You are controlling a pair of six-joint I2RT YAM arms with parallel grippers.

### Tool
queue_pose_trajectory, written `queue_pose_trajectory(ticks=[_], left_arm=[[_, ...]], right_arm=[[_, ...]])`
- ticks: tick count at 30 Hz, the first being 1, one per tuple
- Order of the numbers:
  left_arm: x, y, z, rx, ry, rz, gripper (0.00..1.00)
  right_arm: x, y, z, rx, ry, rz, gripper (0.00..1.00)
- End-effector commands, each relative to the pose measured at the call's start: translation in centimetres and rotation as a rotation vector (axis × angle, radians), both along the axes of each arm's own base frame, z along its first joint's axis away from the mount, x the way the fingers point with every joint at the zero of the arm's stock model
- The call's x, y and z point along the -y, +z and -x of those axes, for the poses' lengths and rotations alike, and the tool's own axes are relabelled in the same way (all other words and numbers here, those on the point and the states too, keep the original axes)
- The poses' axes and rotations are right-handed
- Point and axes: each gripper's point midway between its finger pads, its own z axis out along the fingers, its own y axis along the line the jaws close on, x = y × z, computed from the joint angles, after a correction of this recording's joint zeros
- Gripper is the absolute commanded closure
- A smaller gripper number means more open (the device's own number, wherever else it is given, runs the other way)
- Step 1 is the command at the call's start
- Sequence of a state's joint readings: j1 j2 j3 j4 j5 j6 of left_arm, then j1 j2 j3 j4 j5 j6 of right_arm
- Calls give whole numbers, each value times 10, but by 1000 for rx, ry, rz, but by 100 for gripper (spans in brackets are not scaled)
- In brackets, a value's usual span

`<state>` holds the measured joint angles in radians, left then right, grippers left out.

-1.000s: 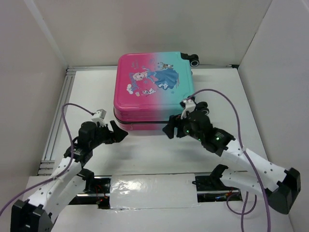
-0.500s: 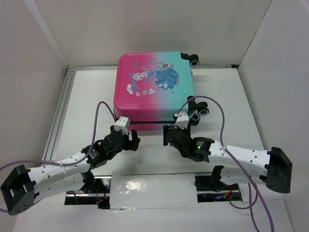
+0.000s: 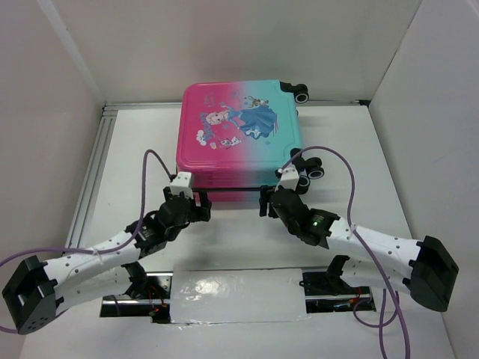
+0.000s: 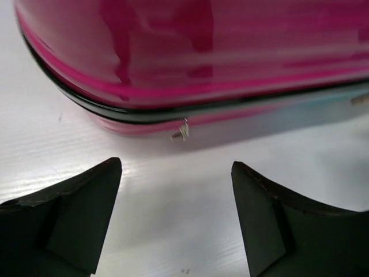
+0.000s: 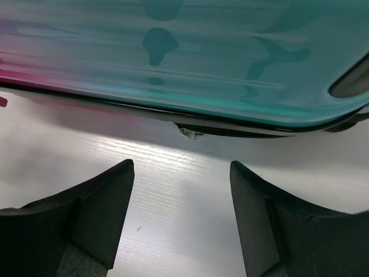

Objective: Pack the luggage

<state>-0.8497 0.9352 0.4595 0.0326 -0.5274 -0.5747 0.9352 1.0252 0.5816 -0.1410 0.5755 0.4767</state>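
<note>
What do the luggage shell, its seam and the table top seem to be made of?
The luggage shell looks like hard glossy plastic: it shows dark reflections and streaked highlights. Its seam seems a black zipper with a small metal-looking pull. The table looks like matt white board with fine grain lines; exact material unclear.

Robot lab cell: plain white panel walls, white table, aluminium rail, table-bolted arms.
</note>
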Motion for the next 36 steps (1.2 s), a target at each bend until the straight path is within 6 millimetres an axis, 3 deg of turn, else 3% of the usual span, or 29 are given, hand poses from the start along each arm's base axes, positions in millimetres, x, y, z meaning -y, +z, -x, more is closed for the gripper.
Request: queue_pose_trajectory(ticks=[1, 9, 18, 22, 32, 36], left_arm=[[-4, 28, -13, 92, 17, 75, 10], [-6, 19, -24, 50, 1, 50, 11], [7, 24, -34, 57, -21, 57, 14], [11, 30, -41, 68, 21, 52, 15], [11, 19, -44, 28, 95, -4, 19], [9, 19, -45, 33, 106, -8, 20]], right_arm=[[-11, 12, -10, 55, 14, -51, 26], [-1, 9, -21, 68, -82, -31, 35], [3, 14, -34, 88, -94, -51, 38], [9, 6, -37, 82, -102, -39, 40], [-4, -3, -38, 82, -48, -81, 44], [-10, -16, -40, 55, -32, -50, 49]])
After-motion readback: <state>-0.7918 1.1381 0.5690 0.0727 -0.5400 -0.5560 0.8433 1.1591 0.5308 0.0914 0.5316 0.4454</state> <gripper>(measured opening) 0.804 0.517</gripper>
